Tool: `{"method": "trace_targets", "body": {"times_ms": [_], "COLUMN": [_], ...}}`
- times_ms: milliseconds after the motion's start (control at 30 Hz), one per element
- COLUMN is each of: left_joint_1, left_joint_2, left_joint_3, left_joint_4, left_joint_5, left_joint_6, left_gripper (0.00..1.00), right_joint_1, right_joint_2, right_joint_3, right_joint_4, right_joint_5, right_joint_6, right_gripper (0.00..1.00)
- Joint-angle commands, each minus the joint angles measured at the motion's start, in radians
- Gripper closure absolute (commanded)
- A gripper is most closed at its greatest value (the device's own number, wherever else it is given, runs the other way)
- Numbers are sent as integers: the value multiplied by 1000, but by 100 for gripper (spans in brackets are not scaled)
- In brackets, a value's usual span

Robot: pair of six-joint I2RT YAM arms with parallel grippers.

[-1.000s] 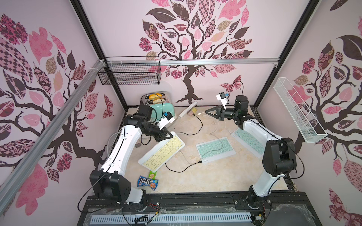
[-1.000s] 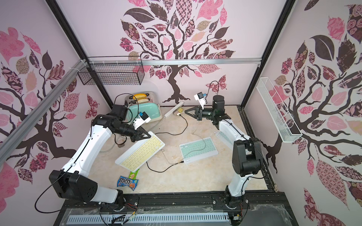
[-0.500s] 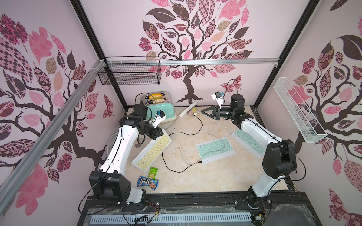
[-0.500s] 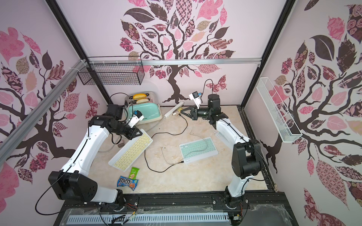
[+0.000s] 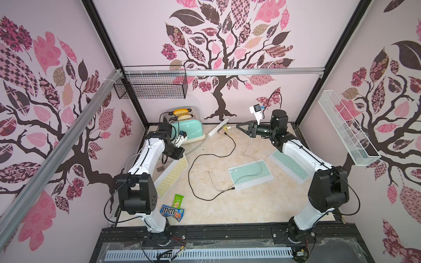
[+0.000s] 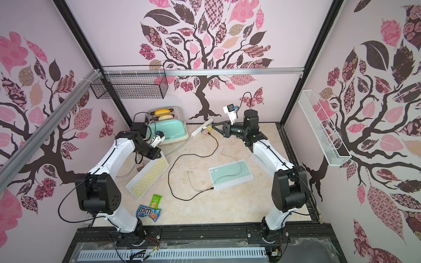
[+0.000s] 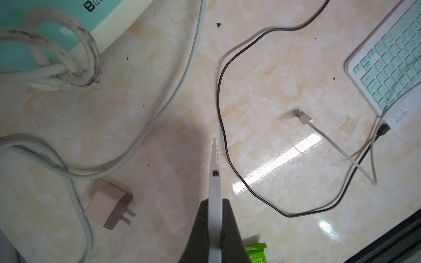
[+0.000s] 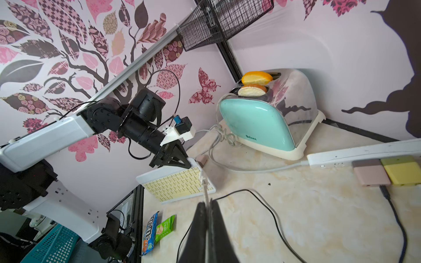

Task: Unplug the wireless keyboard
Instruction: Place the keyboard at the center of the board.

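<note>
**A:** What is the setting?

**B:** A beige marbled tabletop (image 5: pixel 250 209) closed in by pink walls with tree decals. Nearest the front rail lies an M&M's packet (image 5: pixel 172 212), with a green wafer packet (image 5: pixel 178 200) just behind it.

**A:** And the keyboard to be unplugged?

**B:** The yellow keyboard (image 5: pixel 170 178) runs away from the front along the left side. The left gripper (image 7: pixel 215 201) is clamped on its far end. In the left wrist view both fingers (image 7: pixel 200 218) press on its thin edge, and the small port (image 7: pixel 214 173) in that edge is bare. Whether its near end rests on the table, I cannot tell.

**A:** What sits in the middle?

**B:** A mint keyboard (image 5: pixel 257 175), with a black cable (image 7: pixel 218 91) plugged into its near edge. A USB plug (image 7: pixel 304 117) on a white lead lies free on the table beside it. A second mint keyboard (image 5: pixel 289 167) lies partly under the right arm.

**A:** The right hand?

**B:** The right gripper (image 8: pixel 206 202) is farther back, near the power strip (image 5: pixel 215 130). Its jaws are closed on a thin white cable (image 8: pixel 205 189). The cable's plug sticks out past the fingertips, well apart from the yellow keyboard.

**A:** And at the back?

**B:** The black cable ends in a pink adapter (image 8: pixel 370 175) on the strip. A mint toaster (image 5: pixel 190 128) holding bread slices (image 8: pixel 252 90) stands in the far left corner.
</note>
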Motion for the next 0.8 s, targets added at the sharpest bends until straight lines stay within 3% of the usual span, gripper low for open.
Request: {"method": "trace_targets", "body": {"times_ms": [0, 167, 433, 767], "left_joint_1": [-3, 1, -1, -1], "left_joint_2": [54, 152, 217, 312], "left_joint_3": [73, 112, 100, 105], "left_joint_4": [3, -20, 9, 55], "left_joint_5": [-20, 14, 238, 223], "left_joint_6": [51, 82, 94, 74], "left_gripper": [100, 100, 100, 100], "right_joint_1": [3, 3, 12, 39], "right_joint_2": [-44, -57, -52, -45], "right_joint_3": [-15, -30, -39, -44], "right_joint_4": [-56, -88, -87, -87], "right_joint_5": [26, 37, 40, 45], "right_joint_6": [-55, -83, -84, -86], "right_gripper": [100, 100, 100, 100]}}
